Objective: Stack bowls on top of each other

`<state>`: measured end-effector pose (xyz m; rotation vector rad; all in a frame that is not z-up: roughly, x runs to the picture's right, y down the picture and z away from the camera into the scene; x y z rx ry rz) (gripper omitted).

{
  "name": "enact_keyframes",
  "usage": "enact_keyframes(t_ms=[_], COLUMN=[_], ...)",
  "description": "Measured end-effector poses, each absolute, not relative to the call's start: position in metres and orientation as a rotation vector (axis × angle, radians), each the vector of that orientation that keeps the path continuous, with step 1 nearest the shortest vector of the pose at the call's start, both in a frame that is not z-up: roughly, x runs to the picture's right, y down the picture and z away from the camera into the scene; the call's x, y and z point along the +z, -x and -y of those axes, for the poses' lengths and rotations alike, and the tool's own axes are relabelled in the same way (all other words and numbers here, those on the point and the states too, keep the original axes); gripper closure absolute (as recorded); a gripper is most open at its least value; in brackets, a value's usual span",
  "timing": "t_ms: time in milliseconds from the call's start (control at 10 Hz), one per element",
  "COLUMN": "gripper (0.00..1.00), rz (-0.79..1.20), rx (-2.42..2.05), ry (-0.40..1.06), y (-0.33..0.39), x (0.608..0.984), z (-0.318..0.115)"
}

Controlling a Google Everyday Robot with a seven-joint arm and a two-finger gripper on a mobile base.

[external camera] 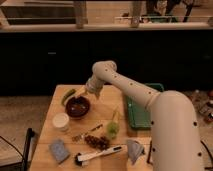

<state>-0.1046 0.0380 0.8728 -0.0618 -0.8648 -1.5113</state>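
Gripper (83, 93) at far rim of dark bowl (77, 107), likely for rim grasp; grip state: cannot tell. White bowl (61, 121) just beside, probable stack partner.

Colour: pretty much all off-white/cream, smooth shell, no markings I can make out
Arm (127, 86): fat round tube with a few tiny dark dots along the side, screws or holes, can't tell
Elbow (103, 69): rounded knuckle-type cap, same cream
Big segment (175, 130): chunky cylinder with a domed top, widest part by far
Gripper (82, 92): at the arm's tip, right by the upper right rim of the dark red bowl (77, 107); greyer and slimmer, bit yellowish
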Motion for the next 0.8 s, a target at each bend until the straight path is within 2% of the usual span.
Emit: enact_keyframes(t_ms=[800], gripper=[0.2], rz=[0.603], rx=[-1.353], ry=[0.018], y=[0.067], x=[0.86], z=[-0.012])
